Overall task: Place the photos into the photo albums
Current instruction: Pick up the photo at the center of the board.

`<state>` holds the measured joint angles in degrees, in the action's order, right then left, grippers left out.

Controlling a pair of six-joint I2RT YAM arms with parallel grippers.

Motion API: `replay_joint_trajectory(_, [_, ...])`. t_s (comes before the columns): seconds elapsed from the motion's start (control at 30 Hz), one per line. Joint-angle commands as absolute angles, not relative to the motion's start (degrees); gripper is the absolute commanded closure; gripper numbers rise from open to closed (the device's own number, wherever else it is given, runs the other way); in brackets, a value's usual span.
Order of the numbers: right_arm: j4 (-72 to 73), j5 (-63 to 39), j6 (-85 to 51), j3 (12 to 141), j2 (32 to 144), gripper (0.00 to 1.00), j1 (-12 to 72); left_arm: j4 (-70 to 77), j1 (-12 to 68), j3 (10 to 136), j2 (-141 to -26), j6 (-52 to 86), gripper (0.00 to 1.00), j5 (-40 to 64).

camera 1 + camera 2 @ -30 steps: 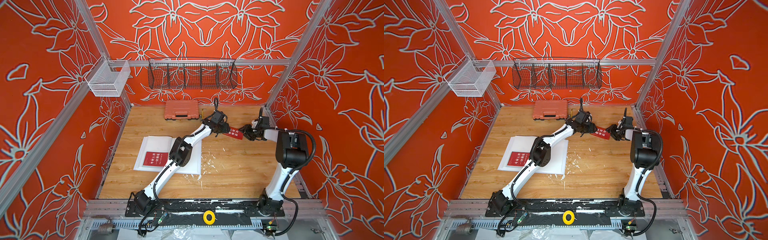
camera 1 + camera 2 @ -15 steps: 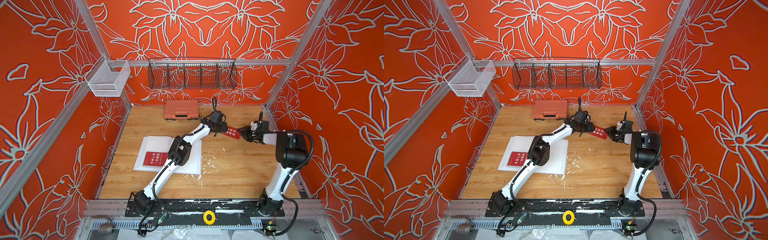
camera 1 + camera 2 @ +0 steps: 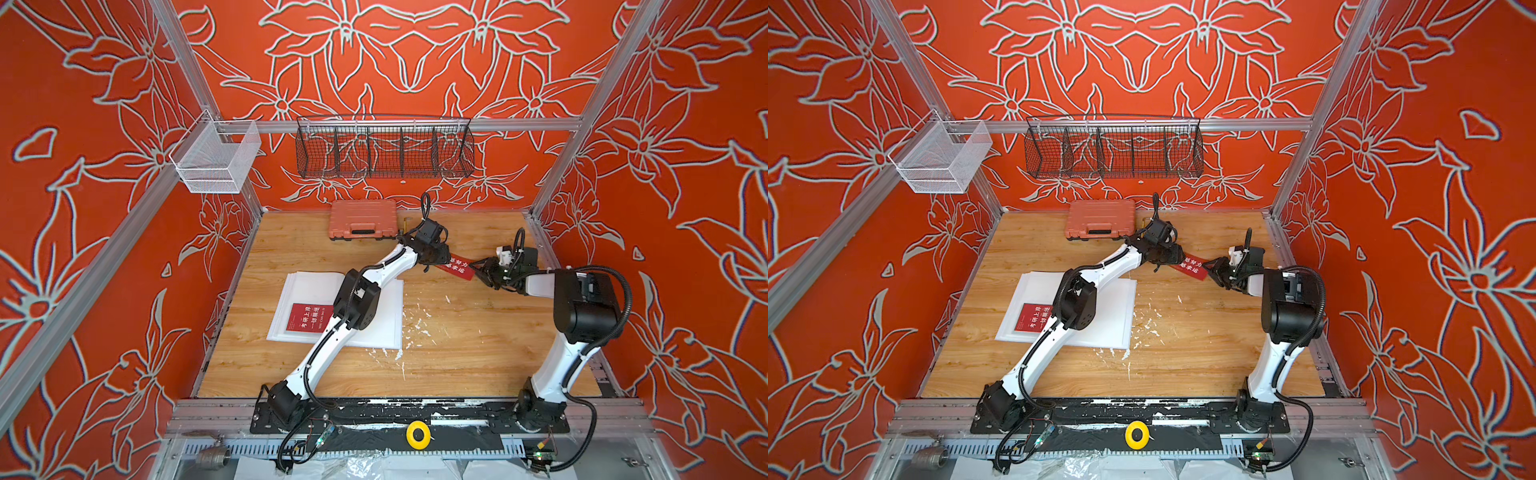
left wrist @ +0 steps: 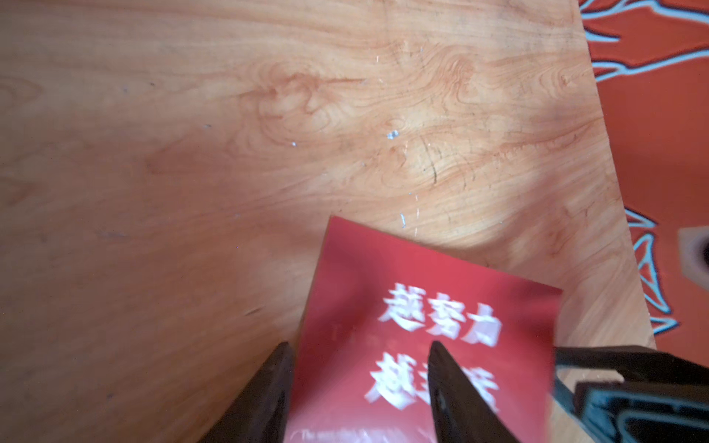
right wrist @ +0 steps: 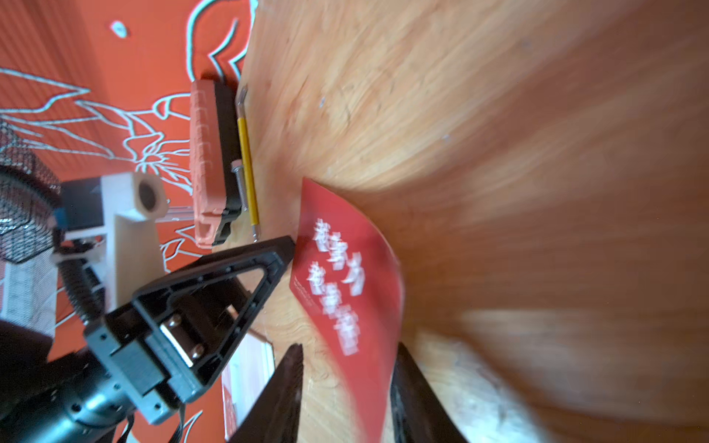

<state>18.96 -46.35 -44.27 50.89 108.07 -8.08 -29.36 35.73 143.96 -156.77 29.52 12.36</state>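
A red card (image 3: 455, 266) with white writing hangs bowed above the wooden table (image 3: 478, 332), between the two arms and well apart from the open white album (image 3: 309, 286). The right gripper (image 5: 349, 345) straddles one end, jaws apart; the left gripper (image 4: 358, 343) has the other end at its jaws, whether clamped I cannot tell

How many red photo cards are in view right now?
2. The first red card lies on the open album; the second red card is between the left pincer and right pincer. Others may hide under the left arm.
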Motion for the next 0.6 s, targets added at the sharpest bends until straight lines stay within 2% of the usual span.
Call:
replay_joint_trajectory(0.0, [23.5, -49.9, -46.1, 49.0, 107.1, 0.62, -7.3, -38.8, 35.7, 141.5, -158.2, 29.2, 0.44, 13.1])
replay_joint_trajectory(0.23, [26.7, -49.6, -48.2, 47.8, 108.1, 0.68, -6.2, -38.9, 35.8, 139.3, -157.0, 29.5, 0.44, 13.5])
replay_joint_trajectory(0.4, [24.4, -46.8, -48.3, 48.0, 106.8, 0.82, -6.3, -38.6, 35.8, 136.3, -155.2, 29.7, 0.44, 13.4])
replay_joint_trajectory(0.57, [25.2, -46.1, -49.8, 47.3, 104.2, 0.92, -6.3, -39.1, 36.0, 133.6, -153.6, 29.6, 0.44, 13.7])
